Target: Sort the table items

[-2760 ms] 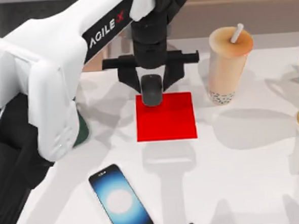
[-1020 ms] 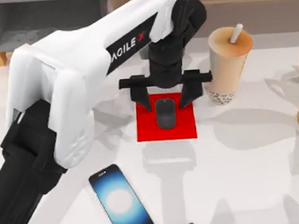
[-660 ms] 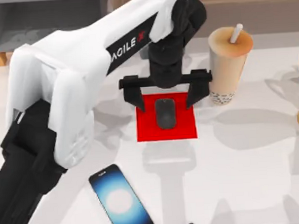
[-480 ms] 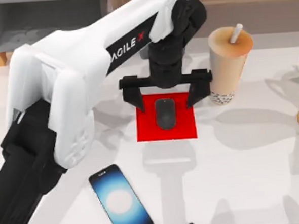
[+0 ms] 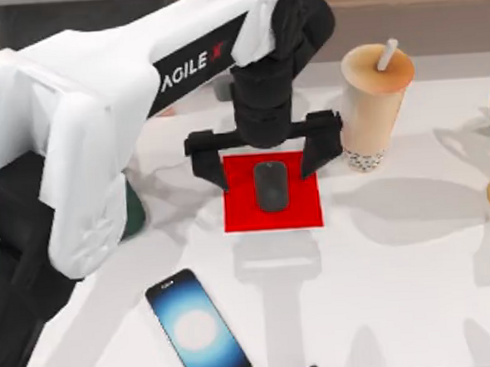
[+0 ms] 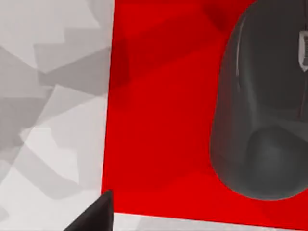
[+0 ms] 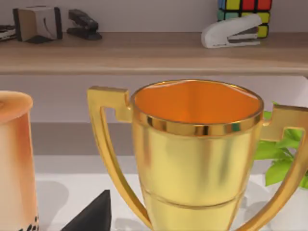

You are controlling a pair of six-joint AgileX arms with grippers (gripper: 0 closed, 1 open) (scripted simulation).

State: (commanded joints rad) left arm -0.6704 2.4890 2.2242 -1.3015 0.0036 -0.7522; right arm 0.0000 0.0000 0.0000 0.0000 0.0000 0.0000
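The left gripper [image 5: 265, 164] hovers over the red mat [image 5: 272, 192] near the middle of the desk [image 5: 416, 256], its jaws spread wide with one finger on either side of the mouse [image 5: 271, 186] and touching neither flank. A few seconds ago those jaws carried the mouse at the mat's far edge; a second ago they had let go, and since then the arm has lifted a little while the mouse has stayed put. It lies flat on the mat, lengthwise, well inside the red border; the left wrist view shows the mouse [image 6: 262, 103] resting on red with one dark fingertip [image 6: 96, 214] off at the mat's corner. That reads as the first item sorted. The smartphone [image 5: 197, 326] lies screen-up near the desk's front left, and the bubble-tea cup [image 5: 375, 105] stands upright just right of the mat, both seemingly yet to be handled. The right wrist view faces a gold trophy [image 7: 197, 154] with the cup [image 7: 14, 159] beside it; whether the right jaws are spread cannot be told
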